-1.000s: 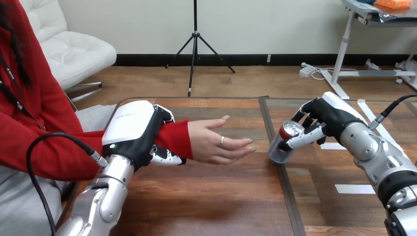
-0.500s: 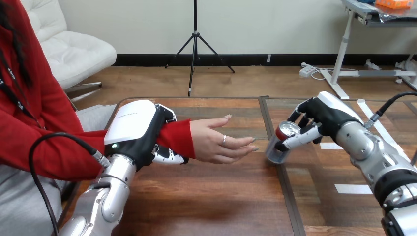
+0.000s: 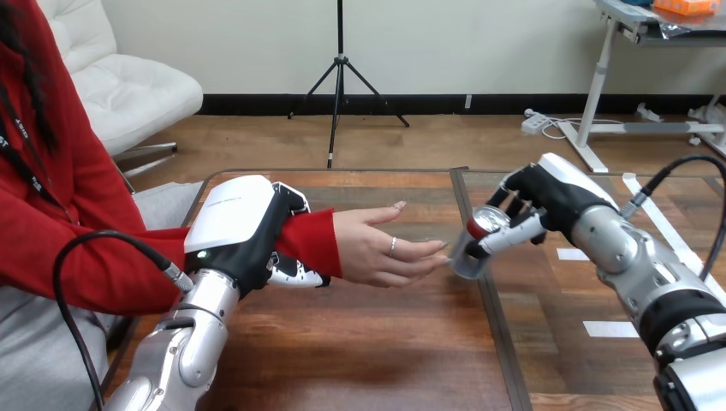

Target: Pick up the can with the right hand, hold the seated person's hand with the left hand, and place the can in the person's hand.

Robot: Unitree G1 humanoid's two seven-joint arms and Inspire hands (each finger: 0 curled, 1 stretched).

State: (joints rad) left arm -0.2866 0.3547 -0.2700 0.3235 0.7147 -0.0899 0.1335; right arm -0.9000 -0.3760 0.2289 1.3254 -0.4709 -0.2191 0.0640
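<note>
Can (image 3: 473,244) sits tilted in the right hand (image 3: 548,197), its round top turned up towards the camera and its lower end pointing down at the table (image 3: 368,342). The right hand's fingers (image 3: 507,238) are clamped round the can's upper part, with one white-shelled digit lying across its side. The can's lower end is just beside the fingertips of the person's hand (image 3: 381,248); whether they touch I cannot tell, nor whether the can rests on the wood.

The person's hand lies open with its back towards the camera and the fingers stretched to the right. Behind it, the left hand (image 3: 235,223) is wrapped round the person's wrist (image 3: 308,235) over the red sleeve (image 3: 312,231), with fingers (image 3: 295,274) curling under it and others showing above it.

A dark strip (image 3: 496,342) crosses the table from far edge to near edge, and the can hangs right over it. Nearer the camera, the wood on both sides of the strip is bare. White tape marks (image 3: 612,328) lie to the right, under and beside the right arm. The left hand is close to the table's left edge.
</note>
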